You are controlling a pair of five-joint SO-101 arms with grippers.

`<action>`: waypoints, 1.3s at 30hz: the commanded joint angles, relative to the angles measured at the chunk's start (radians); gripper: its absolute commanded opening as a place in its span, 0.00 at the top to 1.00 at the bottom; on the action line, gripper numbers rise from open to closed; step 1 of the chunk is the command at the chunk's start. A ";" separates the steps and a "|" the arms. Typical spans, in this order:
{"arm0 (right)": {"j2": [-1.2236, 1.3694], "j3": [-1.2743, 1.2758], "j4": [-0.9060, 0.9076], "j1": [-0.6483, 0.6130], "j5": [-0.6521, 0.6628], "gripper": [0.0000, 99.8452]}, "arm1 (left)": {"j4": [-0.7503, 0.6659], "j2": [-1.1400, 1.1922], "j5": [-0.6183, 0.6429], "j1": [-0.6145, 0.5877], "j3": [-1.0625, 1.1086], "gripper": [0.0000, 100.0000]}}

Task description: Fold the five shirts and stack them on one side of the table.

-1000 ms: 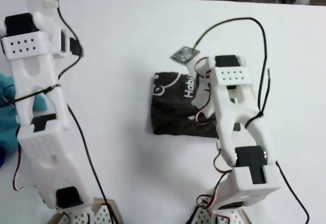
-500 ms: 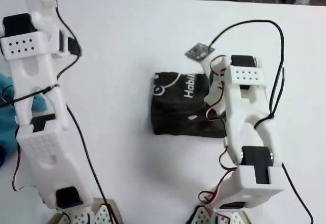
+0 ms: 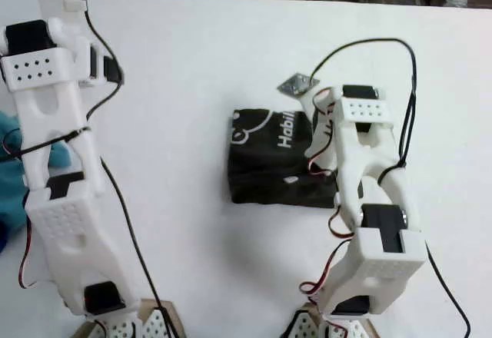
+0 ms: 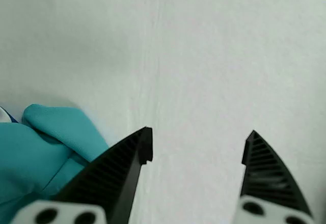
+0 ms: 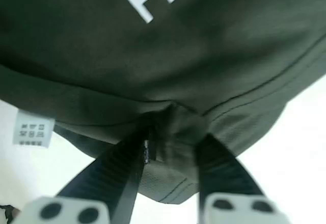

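White table (image 3: 192, 54) in the high view bears the black shirt (image 3: 265, 161), folded to a rough square near its middle, with the right arm (image 3: 365, 169) bent over the shirt's right edge and the left arm (image 3: 54, 123) well apart beside a teal shirt (image 3: 11, 177) at the left edge. Left wrist view: the left gripper (image 4: 199, 142) hangs with jaws spread wide over bare table — the teal shirt just beside one finger. Right wrist view: the right gripper (image 5: 175, 141) is pinched on the black shirt's hem — a white label (image 5: 33, 128) nearby.
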 commanded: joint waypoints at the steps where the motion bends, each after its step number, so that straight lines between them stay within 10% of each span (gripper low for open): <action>1: -0.053 -0.066 0.045 0.016 0.006 0.98 | -0.014 -0.015 -0.012 -0.011 -0.042 0.70; 30: -0.163 -0.011 0.249 0.150 0.077 0.97 | -0.021 -0.015 -0.012 -0.011 -0.042 0.70; 39: -0.185 -0.017 0.249 0.074 0.071 0.71 | -0.021 -0.011 -0.012 -0.011 -0.042 0.70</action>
